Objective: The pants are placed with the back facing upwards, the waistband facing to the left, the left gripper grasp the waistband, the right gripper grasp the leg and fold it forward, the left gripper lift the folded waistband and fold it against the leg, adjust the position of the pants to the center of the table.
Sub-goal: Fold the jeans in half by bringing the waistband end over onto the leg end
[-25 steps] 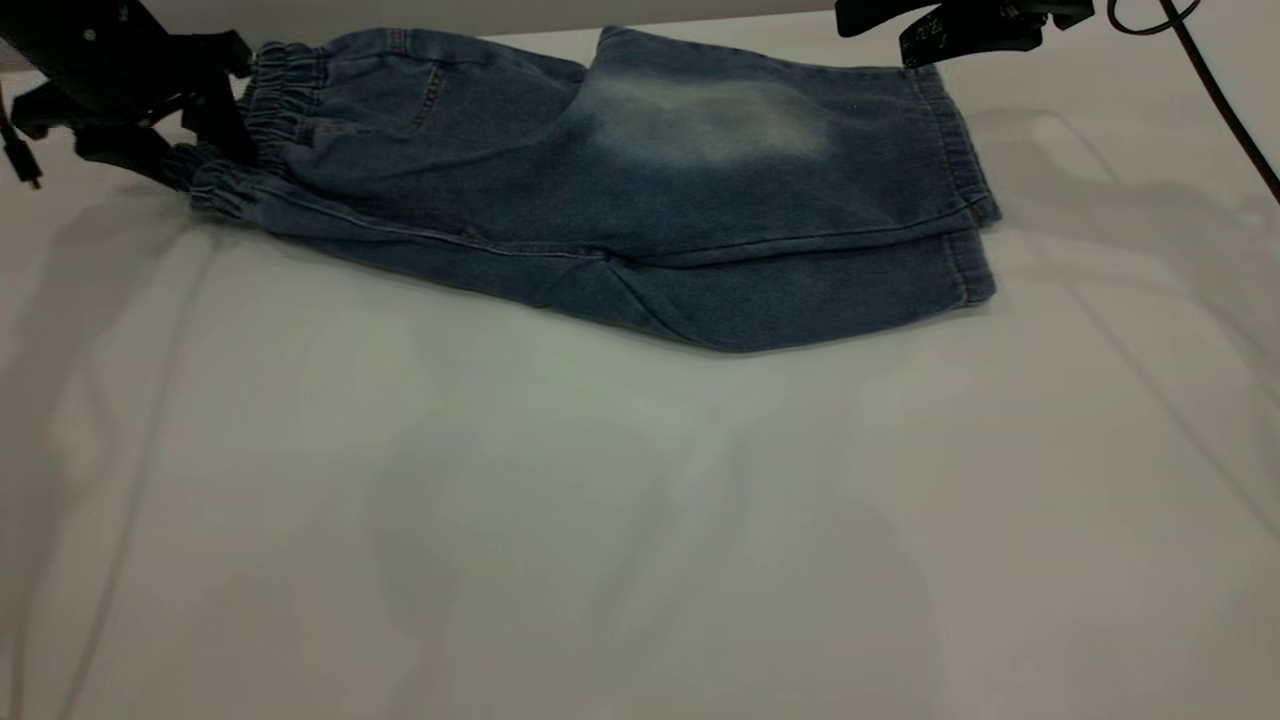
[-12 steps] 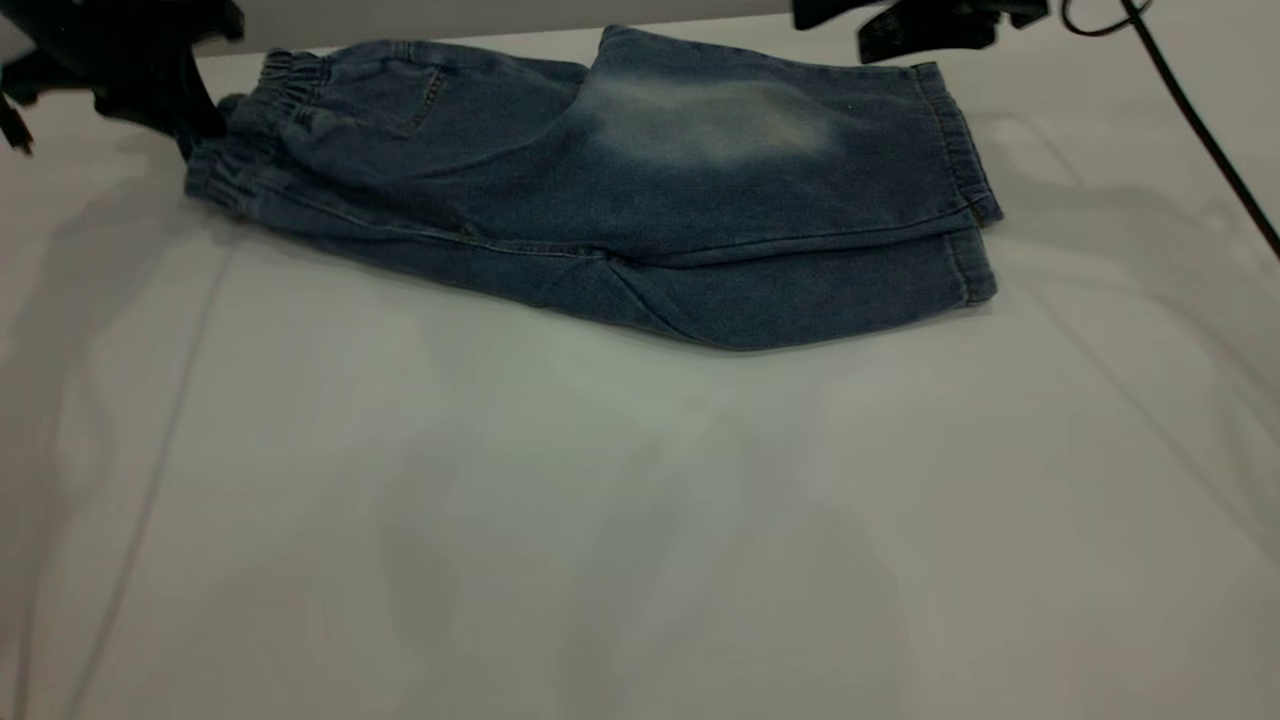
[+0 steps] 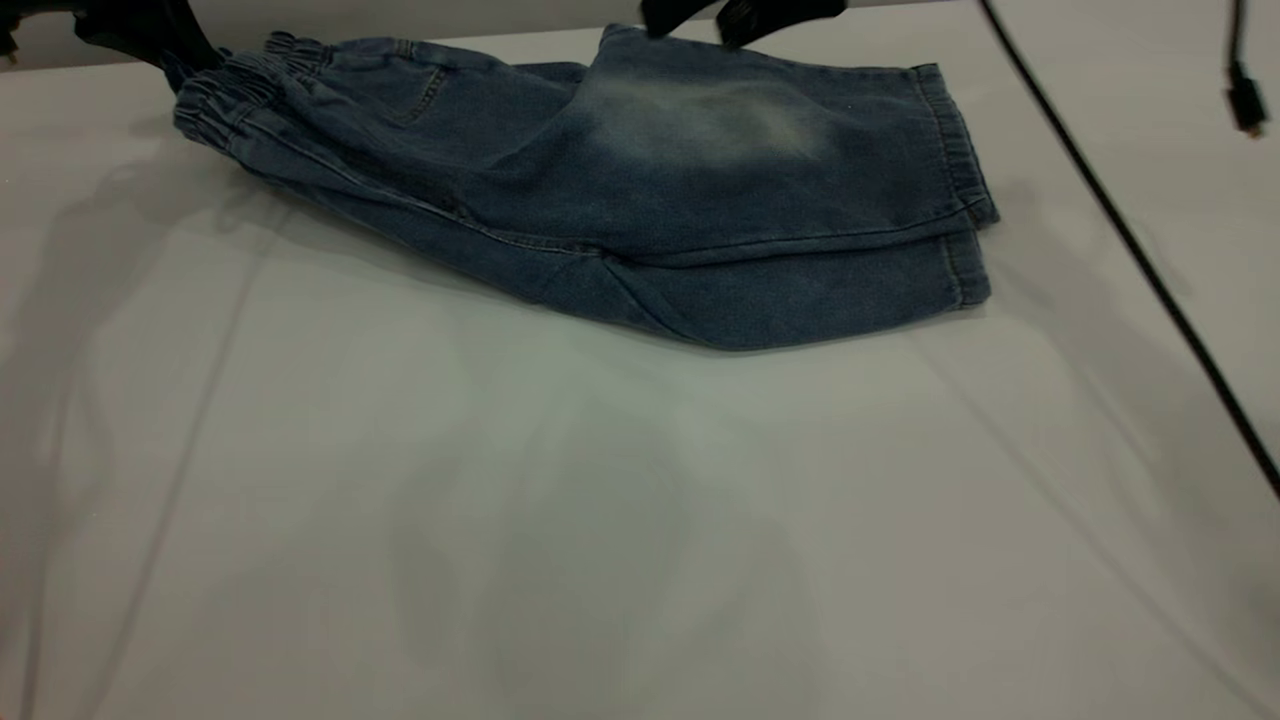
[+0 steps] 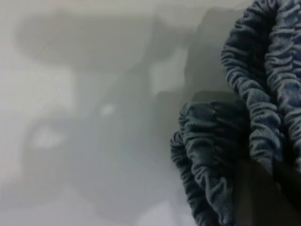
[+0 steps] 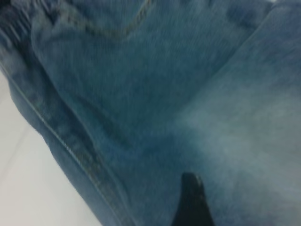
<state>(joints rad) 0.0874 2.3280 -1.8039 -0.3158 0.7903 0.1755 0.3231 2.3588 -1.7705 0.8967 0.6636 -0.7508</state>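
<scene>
The pants (image 3: pixel 640 200) lie folded lengthwise at the far side of the table (image 3: pixel 600 520), waistband to the left and hems to the right. On top is the leg (image 3: pixel 720 125) with its pale faded oval. My left gripper (image 3: pixel 185 50) at the far left corner is shut on the gathered waistband (image 3: pixel 225 90), holding it a little off the table. The left wrist view shows the ruched waistband (image 4: pixel 211 141) bunched against a dark finger (image 4: pixel 263 197). My right gripper (image 3: pixel 710 15) hovers open over the far edge of the pants, holding nothing; one fingertip (image 5: pixel 190 197) shows above the denim (image 5: pixel 141 94).
A black cable (image 3: pixel 1130 240) from the right arm runs diagonally over the table's right side, and a loose connector (image 3: pixel 1245 100) hangs at the far right. Bare tabletop stretches from the pants to the near edge.
The left gripper has risen and drawn back with the waistband, lifting that end. The right gripper has travelled left from above the hems to above the pants' middle, its cable swinging along.
</scene>
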